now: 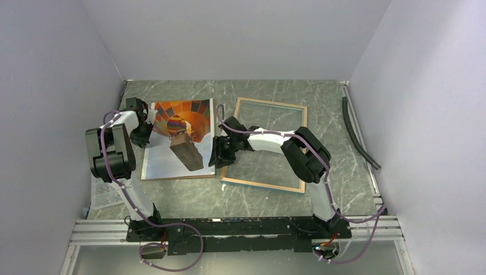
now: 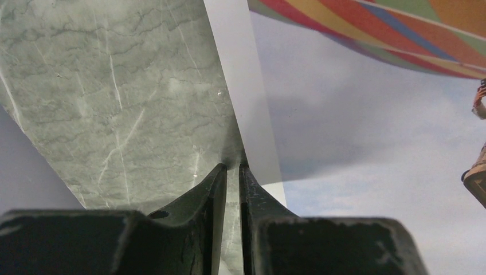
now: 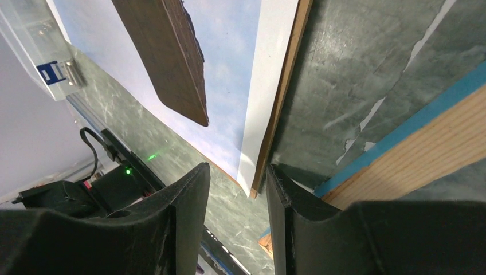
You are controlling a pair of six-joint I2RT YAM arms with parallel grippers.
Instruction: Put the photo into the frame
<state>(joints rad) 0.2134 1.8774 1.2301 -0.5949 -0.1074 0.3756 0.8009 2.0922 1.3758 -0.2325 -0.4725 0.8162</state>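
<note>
Top external view: the photo (image 1: 166,163) lies print-up on the left half of the table (image 1: 189,197). It rests on a brown backing panel (image 1: 177,178), whose edge shows along the near side. The frame (image 1: 263,185) lies just beside it on the right, wood back upward, with marble visible through the glass.

The left gripper (image 1: 143,132) sits at the photo's left margin. In the left wrist view its jaws are drawn to a narrow slit at the white border, and you cannot tell whether paper is caught between them. The right gripper (image 1: 220,152) stands at the right margin with jaws moderately parted. It straddles the white border and panel edge close to their near corner.

Judged step: securing the sheet for transfer.
- Take paper only, since a bite that includes the panel would likely drag both.
- Raise both margins evenly so the print does not crease.

Obstacles: your right arm (image 1: 269,139) spans the frame's opening and must clear it first. A clear plastic packet (image 1: 106,195) and a dark hose (image 1: 358,134) lie well apart.
</note>
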